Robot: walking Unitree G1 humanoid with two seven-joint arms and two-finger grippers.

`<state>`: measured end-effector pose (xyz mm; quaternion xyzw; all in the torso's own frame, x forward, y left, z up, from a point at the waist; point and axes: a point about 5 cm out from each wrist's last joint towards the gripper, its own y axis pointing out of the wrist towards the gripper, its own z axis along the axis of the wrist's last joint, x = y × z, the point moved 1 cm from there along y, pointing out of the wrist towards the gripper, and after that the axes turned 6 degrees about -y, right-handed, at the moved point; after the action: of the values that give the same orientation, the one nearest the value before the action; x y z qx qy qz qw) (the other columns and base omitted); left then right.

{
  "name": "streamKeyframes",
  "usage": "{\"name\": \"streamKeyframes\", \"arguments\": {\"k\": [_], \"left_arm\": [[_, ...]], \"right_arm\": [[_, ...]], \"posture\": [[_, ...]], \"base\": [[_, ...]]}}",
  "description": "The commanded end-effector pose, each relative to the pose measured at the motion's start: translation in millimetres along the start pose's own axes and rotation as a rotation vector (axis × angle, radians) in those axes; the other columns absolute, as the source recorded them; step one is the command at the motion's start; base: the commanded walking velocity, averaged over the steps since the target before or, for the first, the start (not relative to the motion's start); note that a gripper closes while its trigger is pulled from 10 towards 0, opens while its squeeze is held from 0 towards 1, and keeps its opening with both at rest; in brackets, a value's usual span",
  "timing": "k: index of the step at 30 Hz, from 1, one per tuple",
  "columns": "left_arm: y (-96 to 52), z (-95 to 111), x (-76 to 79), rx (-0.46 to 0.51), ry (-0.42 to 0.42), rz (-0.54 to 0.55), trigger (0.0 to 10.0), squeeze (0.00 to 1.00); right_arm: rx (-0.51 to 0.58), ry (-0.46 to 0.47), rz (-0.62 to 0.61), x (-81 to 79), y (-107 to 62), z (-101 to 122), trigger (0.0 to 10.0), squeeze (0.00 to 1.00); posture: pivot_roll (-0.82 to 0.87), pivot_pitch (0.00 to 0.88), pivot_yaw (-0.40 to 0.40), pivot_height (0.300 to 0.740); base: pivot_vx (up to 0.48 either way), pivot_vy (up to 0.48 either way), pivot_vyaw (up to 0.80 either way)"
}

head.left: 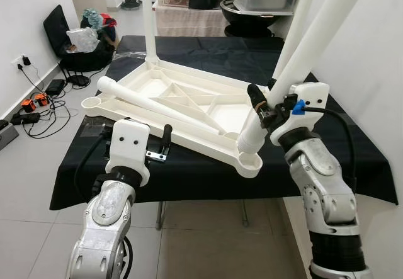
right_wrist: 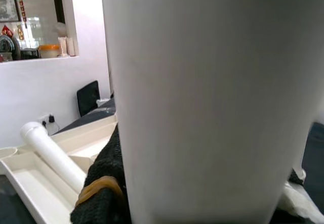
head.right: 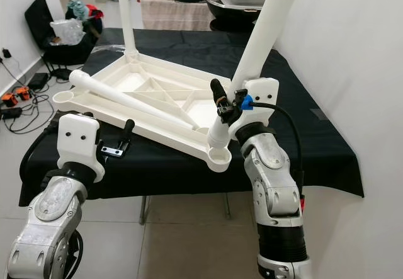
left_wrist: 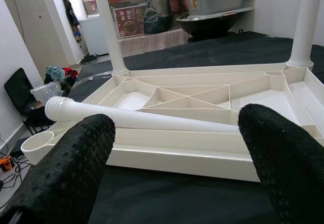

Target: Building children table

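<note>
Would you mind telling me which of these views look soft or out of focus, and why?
Right wrist view: the white leg sits against the lens, a featureless blur. Left wrist view: the left claw's fingers are near and soft; the tabletop beyond is sharp. Head views: evenly lit, crisp, right claw clear.

Two silver, ribbed metal arms with rounded joint housings, each capped by a white boxy wrist block. Left end effector [head.left: 166,142]: long black textured fingers [left_wrist: 68,171], two dark screw holes in its white housing. Right end effector [head.left: 262,105]: black fingers, blue connector, looping black cable along the forearm.
</note>
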<state>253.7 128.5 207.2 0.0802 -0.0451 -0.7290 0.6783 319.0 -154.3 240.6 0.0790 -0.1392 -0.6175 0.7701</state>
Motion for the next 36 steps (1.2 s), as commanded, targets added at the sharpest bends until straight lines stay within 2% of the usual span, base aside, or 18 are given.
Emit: {"name": "streamKeyframes", "arguments": {"k": [1, 23, 33, 36], "left_arm": [[0.3, 1, 0.6, -0.003, 0.009, -0.011, 10.0, 0.0], [-0.2, 0, 1.8, -0.012, 0.01, -0.016, 10.0, 0.0], [-1.2, -3, -0.6, -0.035, -0.004, -0.005, 10.0, 0.0], [-1.9, -4, -0.8, -0.041, -0.003, -0.004, 10.0, 0.0]], "right_arm": [[0.036, -0.008, -0.028, 7.8, 1.7, 10, 10.0, 0.0], [0.039, -0.018, -0.056, 16.6, 1.4, 13, 10.0, 0.0], [0.053, -0.007, -0.055, 18.4, 3.3, 16, 10.0, 0.0], [0.064, 0.001, -0.041, 24.6, 6.3, 20, 10.0, 0.0]], "posture": [[0.02, 0.0, -0.058, 0.74], [0.02, 0.0, -0.053, 0.74], [0.03, 0.006, -0.056, 0.74], [0.02, 0.009, -0.055, 0.74]], "base": [[0.27, 0.0, 0.0], [0.355, 0.0, 0.0], [0.0, 0.0, 0.0], [0.0, 0.0, 0.0]]}}
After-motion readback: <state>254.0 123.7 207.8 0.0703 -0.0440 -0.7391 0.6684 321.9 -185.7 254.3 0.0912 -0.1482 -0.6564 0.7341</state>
